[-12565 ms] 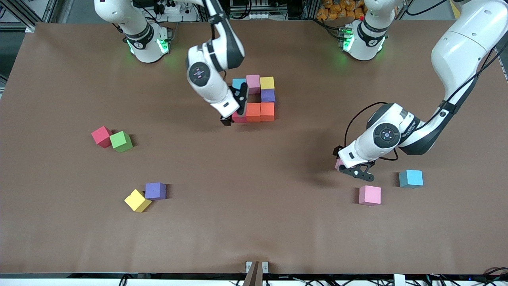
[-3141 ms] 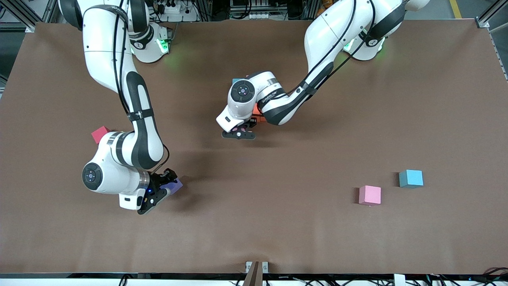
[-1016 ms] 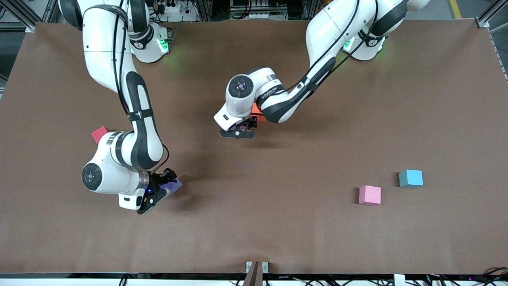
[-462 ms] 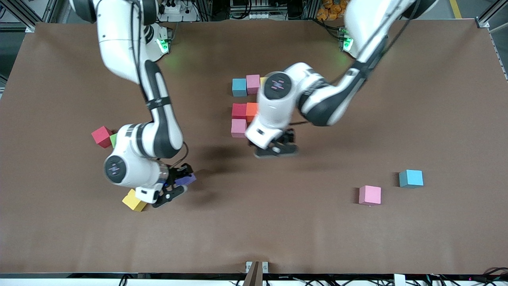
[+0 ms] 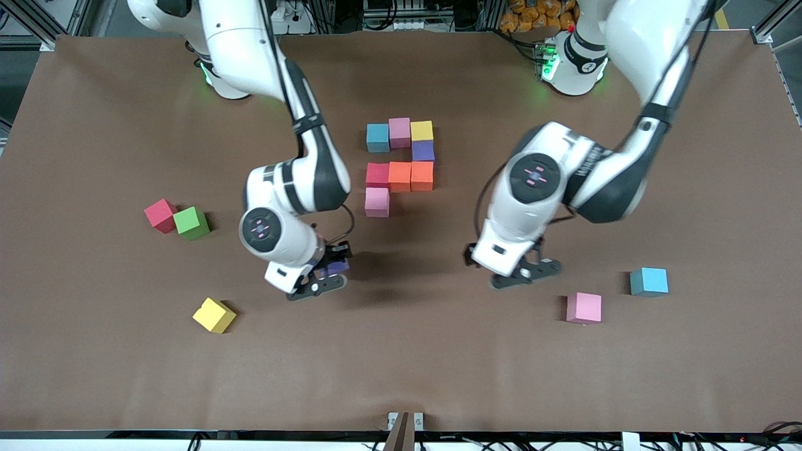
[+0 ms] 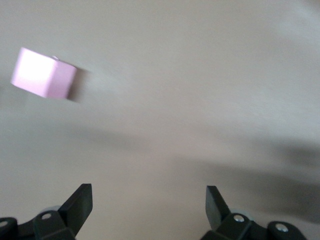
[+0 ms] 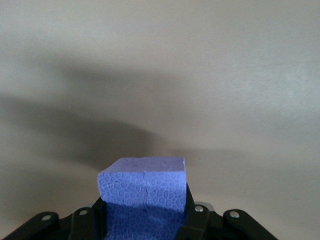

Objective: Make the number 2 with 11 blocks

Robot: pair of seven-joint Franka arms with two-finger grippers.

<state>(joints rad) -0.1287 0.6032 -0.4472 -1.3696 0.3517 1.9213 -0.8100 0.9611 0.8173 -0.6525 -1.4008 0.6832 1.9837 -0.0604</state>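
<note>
The right gripper (image 5: 326,275) is clamped on a purple block (image 7: 143,190), held up over bare table (image 5: 401,351); its fingers hide the block's lower part. The left gripper (image 5: 523,269), jaws spread wide with nothing between them, hangs over the table near a loose pink block (image 5: 584,307). Eight blocks (image 5: 400,161) sit joined mid-table. A blue block (image 5: 649,281), a yellow block (image 5: 214,315) and a red block (image 5: 160,215) touching a green cube (image 5: 191,223) lie scattered, with open room around them.
</note>
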